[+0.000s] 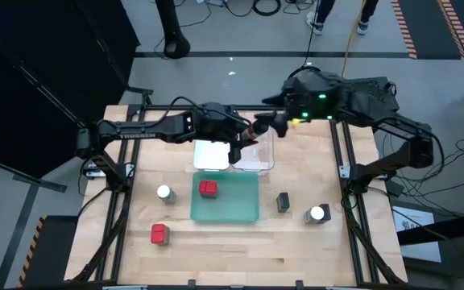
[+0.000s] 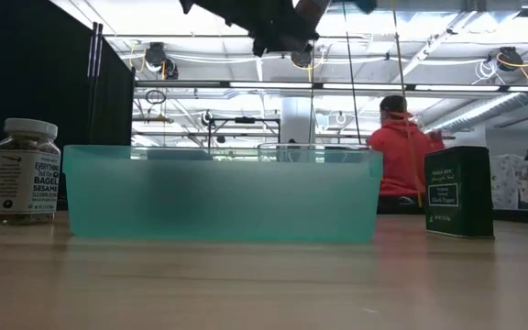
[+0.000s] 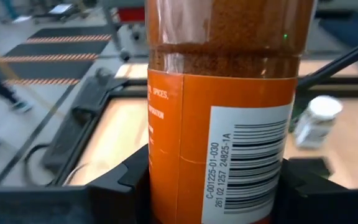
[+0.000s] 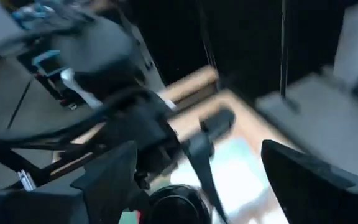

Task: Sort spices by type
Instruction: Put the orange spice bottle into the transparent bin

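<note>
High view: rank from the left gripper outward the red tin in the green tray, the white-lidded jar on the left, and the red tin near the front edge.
From the left gripper:
1. Red tin in the green tray, just in front of it.
2. White-lidded jar, front-left on the bare table.
3. Red tin near the front edge, farthest.

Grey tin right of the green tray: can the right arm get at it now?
Probably yes. The grey tin stands alone on bare table with nothing around it, and the right gripper, jaws open and empty, hovers above the clear tray.
</note>
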Controlling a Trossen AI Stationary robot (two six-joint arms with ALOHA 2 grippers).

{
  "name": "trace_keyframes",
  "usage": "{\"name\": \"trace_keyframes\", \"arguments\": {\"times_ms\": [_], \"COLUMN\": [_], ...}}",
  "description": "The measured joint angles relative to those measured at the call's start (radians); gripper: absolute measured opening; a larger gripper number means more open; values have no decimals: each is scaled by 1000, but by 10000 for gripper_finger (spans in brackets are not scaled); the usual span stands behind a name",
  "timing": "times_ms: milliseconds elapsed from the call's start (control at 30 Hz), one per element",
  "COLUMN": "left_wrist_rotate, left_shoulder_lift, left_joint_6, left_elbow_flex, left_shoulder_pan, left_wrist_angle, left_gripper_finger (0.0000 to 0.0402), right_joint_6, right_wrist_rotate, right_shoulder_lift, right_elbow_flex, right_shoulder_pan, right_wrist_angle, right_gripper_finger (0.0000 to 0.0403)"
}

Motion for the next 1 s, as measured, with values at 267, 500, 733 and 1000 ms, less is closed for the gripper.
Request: {"name": "trace_keyframes", "arguments": {"times_ms": [267, 500, 733, 1000], "left_wrist_rotate": [338, 343, 318, 314], "left_shoulder_lift": [-2, -2, -2, -2], "left_joint_6": [-124, -167, -164, -143], "left_elbow_flex": [0, 0, 0, 0], "left_shoulder_pan": [42, 52, 52, 51], "left_wrist_angle": [191, 217, 222, 222], "left_gripper_finger": [186, 186, 186, 186], "right_joint_6": [-243, -253, -244, -244], "right_wrist_rotate": [-4, 40, 42, 44], "right_shoulder_lift": [-104, -76, -29, -20], "right_elbow_flex": [1, 1, 1, 0], "right_shoulder_pan": [91, 136, 127, 120], "right_wrist_angle": [45, 38, 22, 37], "right_gripper_finger": [327, 325, 325, 308]}}
